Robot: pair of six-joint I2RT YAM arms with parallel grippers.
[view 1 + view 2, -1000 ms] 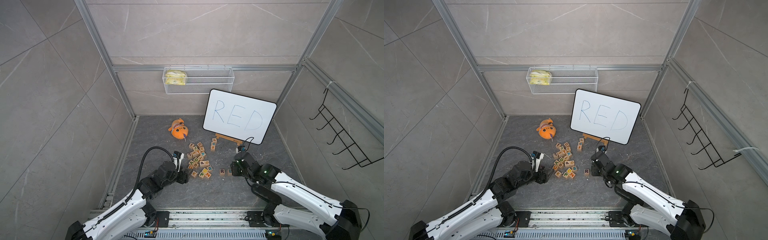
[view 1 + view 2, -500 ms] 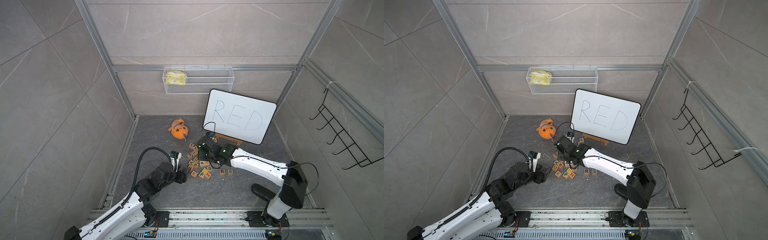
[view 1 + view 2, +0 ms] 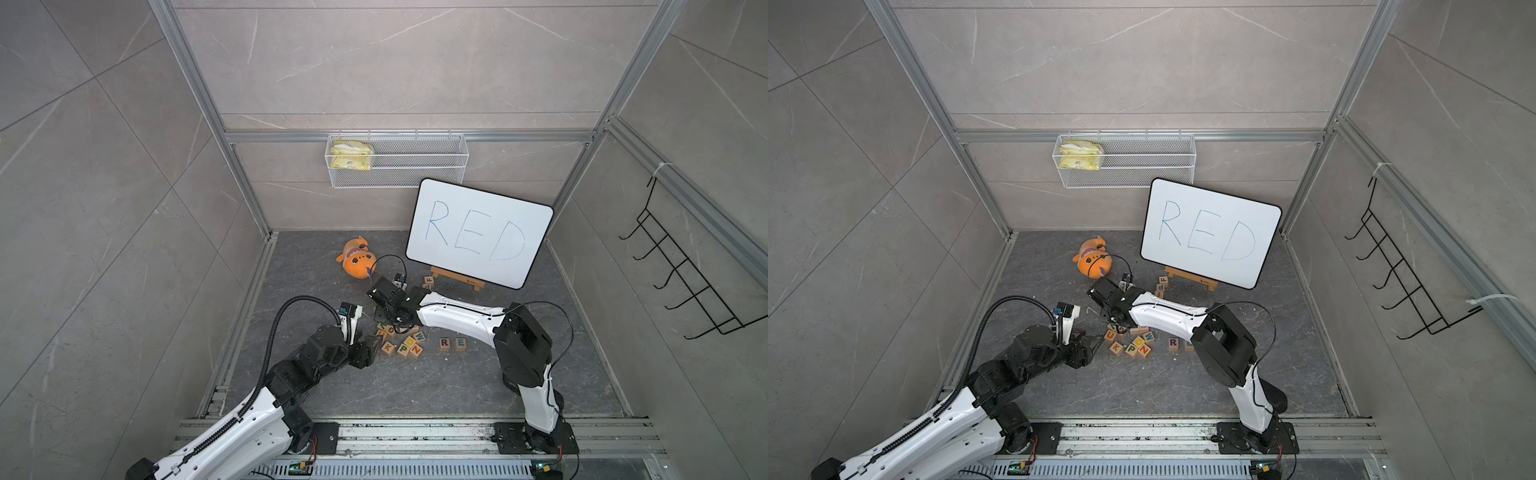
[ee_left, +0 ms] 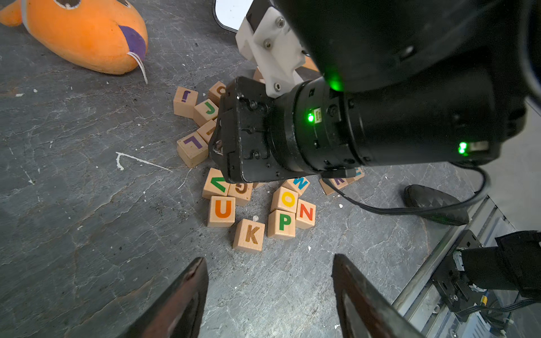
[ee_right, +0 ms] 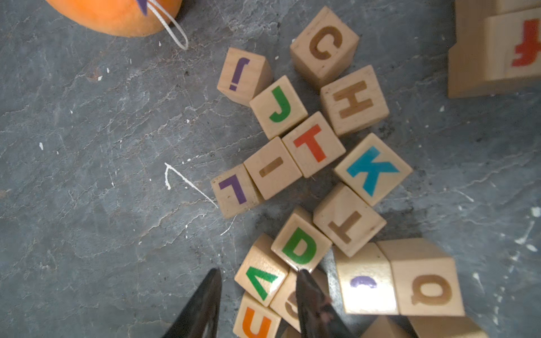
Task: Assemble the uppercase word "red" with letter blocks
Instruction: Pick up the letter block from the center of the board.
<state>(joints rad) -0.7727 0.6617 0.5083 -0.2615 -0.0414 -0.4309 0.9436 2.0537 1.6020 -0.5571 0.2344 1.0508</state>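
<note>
- A white board (image 3: 478, 232) with "RED" handwritten in blue leans on a small wooden easel at the back of the dark grey counter (image 3: 415, 386).
- In front of the board, set apart from the rest, two wooden cubes sit side by side. The purple R block (image 3: 444, 343) and the teal E block (image 3: 459, 343) read "RE".
- In front of the board's left edge lies a loose pile of other letter blocks (image 4: 248, 235). Readable letters there include U, K, P, N, O, W, J, L, C, H and T.
- The green D block (image 5: 300, 247) lies in that pile, seemingly resting partly on its neighbours, beside a green V and a brown T.
- The right claw (image 5: 259, 272) hovers over the pile, narrowly parted and gripping nothing. One of its tips is right at the D block's corner.
- The left claw (image 4: 269, 259) hangs at the side of the pile away from the board, wide and empty.
- An orange plush toy (image 3: 357, 262) lies just left of the board.
</note>
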